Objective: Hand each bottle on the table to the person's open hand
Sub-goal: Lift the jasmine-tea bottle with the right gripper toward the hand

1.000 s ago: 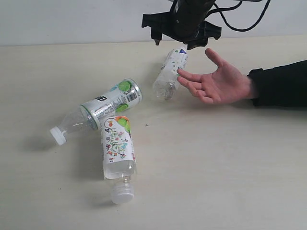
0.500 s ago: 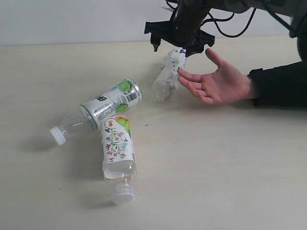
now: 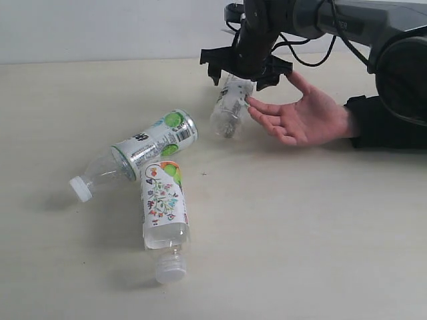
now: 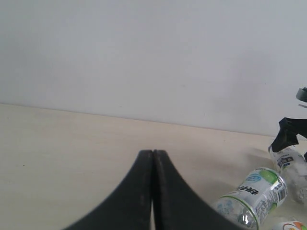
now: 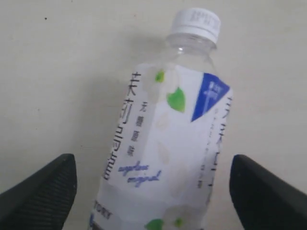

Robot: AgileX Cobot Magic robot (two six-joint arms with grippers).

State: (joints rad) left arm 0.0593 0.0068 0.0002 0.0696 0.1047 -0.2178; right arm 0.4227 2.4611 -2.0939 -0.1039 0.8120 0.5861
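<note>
A white bottle with purple marks [image 3: 229,112] lies on the table [image 3: 300,233], just beside the fingertips of the person's open hand [image 3: 303,117]. My right gripper [image 3: 240,77] hangs right over this bottle, open, one finger on either side and neither touching it. In the right wrist view the bottle [image 5: 168,139] fills the gap of the right gripper [image 5: 153,191], white cap pointing away. A green-lime and silver bottle [image 3: 150,145] and a white floral bottle [image 3: 163,203] lie at the left. My left gripper [image 4: 153,155] is shut and holds nothing.
The person's black sleeve [image 3: 390,123] rests on the table at the right edge. The green-lime bottle [image 4: 254,194] and the white bottle [image 4: 291,163] also show in the left wrist view, off to one side. A pale wall [image 3: 100,27] stands behind the table.
My right gripper has come down from above onto the level of the white bottle with purple marks and now straddles it. The hand and the other bottles have not moved.
</note>
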